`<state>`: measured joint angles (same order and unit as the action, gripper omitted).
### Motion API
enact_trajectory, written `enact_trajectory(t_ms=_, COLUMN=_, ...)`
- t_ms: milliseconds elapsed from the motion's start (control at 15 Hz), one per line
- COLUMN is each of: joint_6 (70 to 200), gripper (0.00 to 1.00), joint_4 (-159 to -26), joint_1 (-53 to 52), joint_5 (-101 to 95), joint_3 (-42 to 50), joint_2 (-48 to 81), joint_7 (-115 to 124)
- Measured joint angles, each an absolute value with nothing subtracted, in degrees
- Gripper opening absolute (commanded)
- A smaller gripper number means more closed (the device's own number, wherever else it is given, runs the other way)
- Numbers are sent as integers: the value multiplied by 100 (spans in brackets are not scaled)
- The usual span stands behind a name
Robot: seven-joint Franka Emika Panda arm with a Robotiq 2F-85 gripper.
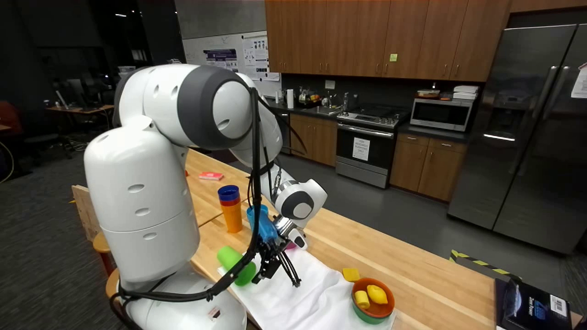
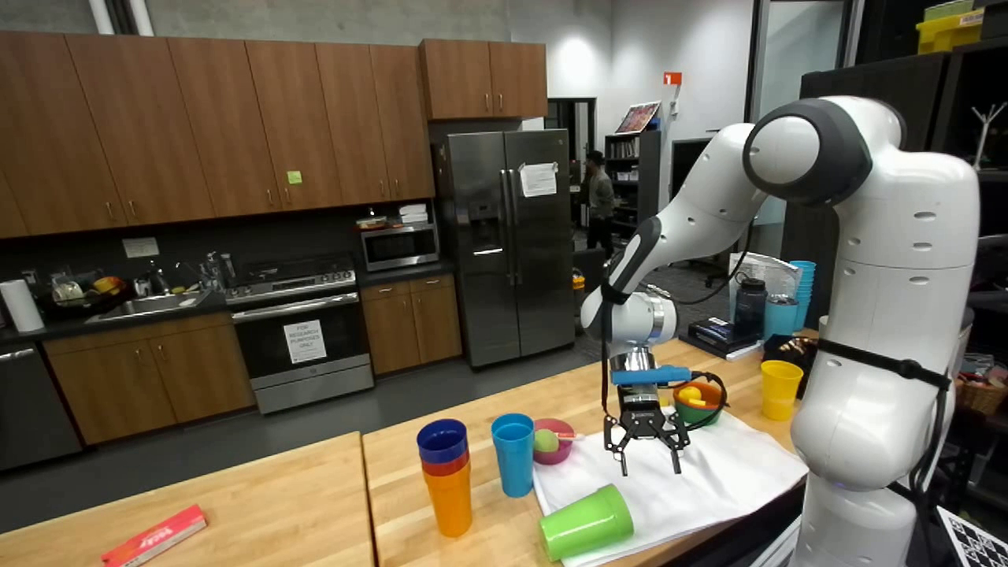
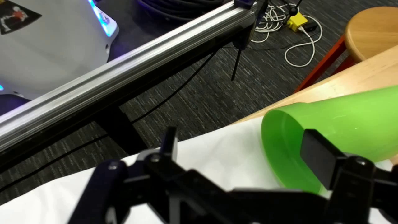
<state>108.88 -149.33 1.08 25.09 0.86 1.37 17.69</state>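
My gripper (image 2: 650,465) hangs over a white cloth (image 2: 736,465) with its fingers wide apart and nothing between them. A bright green cup (image 2: 587,523) lies on its side, partly on the cloth, and is the nearest thing to the gripper. In the wrist view the mouth of the green cup (image 3: 348,121) faces the space between the fingers, and the right finger (image 3: 321,158) covers part of its rim. I see no clear contact there. A cable crosses in front of the green cup (image 1: 228,256) in an exterior view.
Upright nearby are a blue cup (image 2: 513,457) and a stack of orange, red and blue cups (image 2: 449,496). A pink bowl (image 2: 564,449) holds a green thing. Nested bowls (image 1: 372,316) hold a lemon (image 1: 377,294) and a yellow piece (image 1: 362,300). A yellow cup (image 2: 780,390) stands near the arm's base.
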Motion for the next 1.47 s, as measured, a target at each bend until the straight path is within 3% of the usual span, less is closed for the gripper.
enact_trajectory(t_ms=733, joint_6=11017, gripper=100, joint_4=-14926, joint_1=84, joint_5=2509, joint_3=79, joint_2=299, joint_7=1768)
enact_trajectory(t_ms=1467, joint_6=12115, gripper=100, joint_4=-14910, joint_1=56, joint_5=3075, joint_3=31, joint_2=573, joint_7=1750)
